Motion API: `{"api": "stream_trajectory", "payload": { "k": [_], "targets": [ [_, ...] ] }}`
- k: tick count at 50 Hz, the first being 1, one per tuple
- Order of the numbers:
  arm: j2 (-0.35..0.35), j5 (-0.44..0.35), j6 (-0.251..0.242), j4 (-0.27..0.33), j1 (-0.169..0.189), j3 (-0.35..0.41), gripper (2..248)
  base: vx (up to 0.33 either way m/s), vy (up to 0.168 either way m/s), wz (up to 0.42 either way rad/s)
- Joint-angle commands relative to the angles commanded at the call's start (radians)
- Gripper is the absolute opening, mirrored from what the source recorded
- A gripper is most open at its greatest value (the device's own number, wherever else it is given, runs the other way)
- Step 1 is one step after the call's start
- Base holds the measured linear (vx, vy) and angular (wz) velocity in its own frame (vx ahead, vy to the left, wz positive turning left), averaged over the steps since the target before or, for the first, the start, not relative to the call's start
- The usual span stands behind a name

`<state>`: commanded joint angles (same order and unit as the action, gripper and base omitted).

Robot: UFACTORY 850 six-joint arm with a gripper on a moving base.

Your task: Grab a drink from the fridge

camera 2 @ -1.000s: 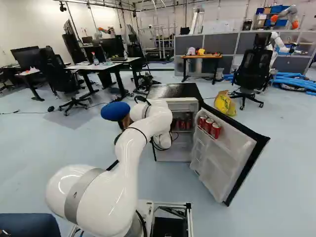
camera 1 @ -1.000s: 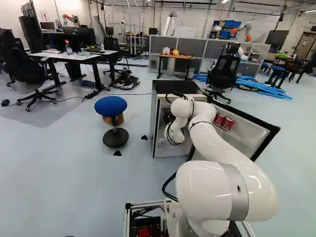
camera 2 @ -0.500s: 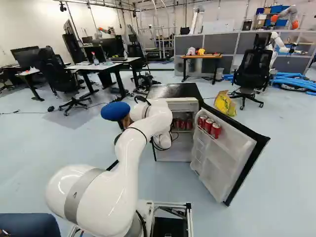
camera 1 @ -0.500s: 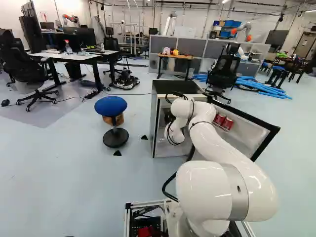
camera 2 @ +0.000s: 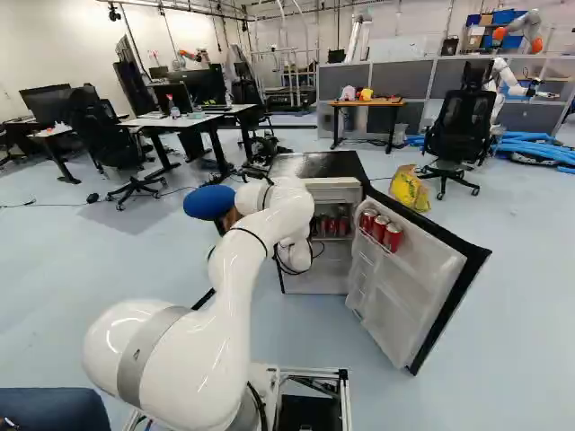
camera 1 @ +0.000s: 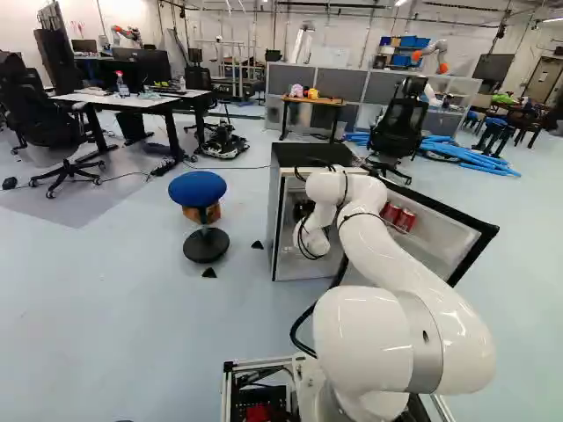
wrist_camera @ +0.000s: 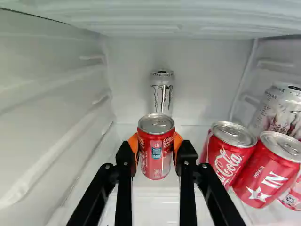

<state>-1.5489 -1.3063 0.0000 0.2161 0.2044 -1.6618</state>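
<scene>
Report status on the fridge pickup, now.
Jaws shut on a red can. Can inside the fridge, not yet out. White can beyond it; other red cans close beside the jaws, might get bumped.

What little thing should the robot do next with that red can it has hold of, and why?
I'd raise the red-and-silver soda can just slightly, then draw it straight back. The black gripper's orange pads press it from both sides, a tall silver-white can stands behind it, and a white ridged panel overhead probably leaves limited room for lifting.
</scene>
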Motion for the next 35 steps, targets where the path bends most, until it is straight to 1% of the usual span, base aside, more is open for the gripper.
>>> {"api": "stream_trajectory", "payload": {
  "k": [18, 35],
  "targets": [
    [0.112, 0.0, 0.0, 0.0, 0.006, 0.155, 93, 0.0, 0.0, 0.0],
    [0.234, 0.0, 0.0, 0.0, 0.014, 0.322, 93, 0.0, 0.0, 0.0]
  ]
}}
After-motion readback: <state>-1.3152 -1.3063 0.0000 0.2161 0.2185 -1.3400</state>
